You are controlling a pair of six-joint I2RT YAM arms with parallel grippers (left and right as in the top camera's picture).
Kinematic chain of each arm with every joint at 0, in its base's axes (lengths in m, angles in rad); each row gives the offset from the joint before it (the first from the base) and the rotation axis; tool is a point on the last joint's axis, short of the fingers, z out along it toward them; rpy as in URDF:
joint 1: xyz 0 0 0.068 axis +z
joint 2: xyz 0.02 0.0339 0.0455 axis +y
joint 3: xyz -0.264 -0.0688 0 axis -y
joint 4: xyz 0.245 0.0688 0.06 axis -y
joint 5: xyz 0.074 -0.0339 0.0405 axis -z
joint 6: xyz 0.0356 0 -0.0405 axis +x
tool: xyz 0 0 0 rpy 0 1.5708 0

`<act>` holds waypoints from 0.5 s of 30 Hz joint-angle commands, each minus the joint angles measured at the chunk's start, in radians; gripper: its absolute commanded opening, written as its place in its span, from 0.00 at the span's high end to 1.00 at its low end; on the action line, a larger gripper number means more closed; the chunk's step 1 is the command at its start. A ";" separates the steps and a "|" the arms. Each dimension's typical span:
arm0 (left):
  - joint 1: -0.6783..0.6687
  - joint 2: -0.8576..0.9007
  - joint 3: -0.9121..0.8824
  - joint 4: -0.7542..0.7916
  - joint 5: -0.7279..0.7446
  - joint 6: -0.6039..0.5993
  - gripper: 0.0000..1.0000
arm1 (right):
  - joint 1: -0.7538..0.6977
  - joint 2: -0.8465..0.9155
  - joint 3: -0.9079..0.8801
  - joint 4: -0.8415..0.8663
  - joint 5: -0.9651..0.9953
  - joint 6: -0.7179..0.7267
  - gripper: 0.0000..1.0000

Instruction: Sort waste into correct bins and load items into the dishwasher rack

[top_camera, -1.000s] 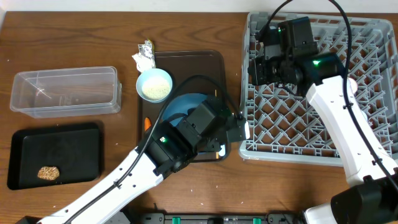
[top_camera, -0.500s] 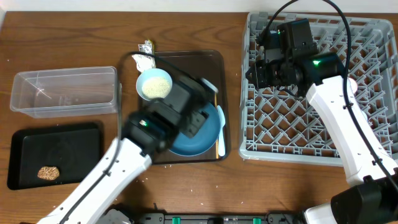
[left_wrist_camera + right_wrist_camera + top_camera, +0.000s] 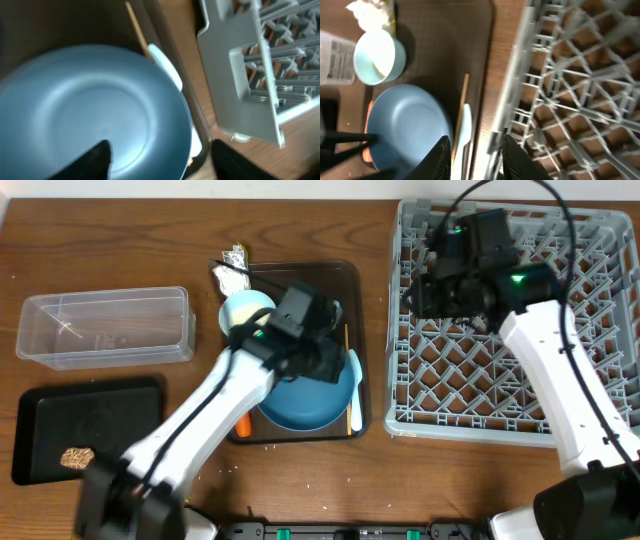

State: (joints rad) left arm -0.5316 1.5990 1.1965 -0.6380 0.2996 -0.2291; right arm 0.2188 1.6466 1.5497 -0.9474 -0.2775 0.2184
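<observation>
Black tray [image 3: 100, 395]: near-left of the brown serving tray [image 3: 300, 275], well apart; a brown food lump [image 3: 77, 458] lies in its near-left corner.
Orange carrot [image 3: 243, 423]: at the serving tray's near-left edge, beside the left arm.
Blue plate [image 3: 310, 400]: flat on the serving tray's near half.
Pale spoon [image 3: 352, 418]: along the serving tray's right rim, against the plate's edge.
Left gripper [image 3: 162, 150]: above the serving tray, over the plate's right side; fingers apart, nothing between them.
Wooden chopstick [image 3: 347, 345]: on the serving tray's right half, lying near to far.
White bowl [image 3: 242, 308]: at the serving tray's far-left edge, partly hidden by the arm.
Clear tub [image 3: 105, 345]: left of the serving tray.
White napkin [image 3: 228, 275], foil wrapper [image 3: 237, 256]: just outside the serving tray's far-left corner.
Grey rack [image 3: 500, 415]: right of the serving tray, near it.
Right gripper [image 3: 477, 150]: right of the serving tray, above the rack's left edge; fingers apart, holding nothing.
</observation>
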 commanded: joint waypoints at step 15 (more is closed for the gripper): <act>-0.014 0.204 0.005 0.172 0.097 -0.211 0.54 | -0.159 -0.068 0.018 -0.080 -0.018 0.009 0.73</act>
State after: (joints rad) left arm -0.5350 1.7676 1.1965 -0.4660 0.4152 -0.4171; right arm 0.0719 1.5959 1.5501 -1.0256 -0.2848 0.2279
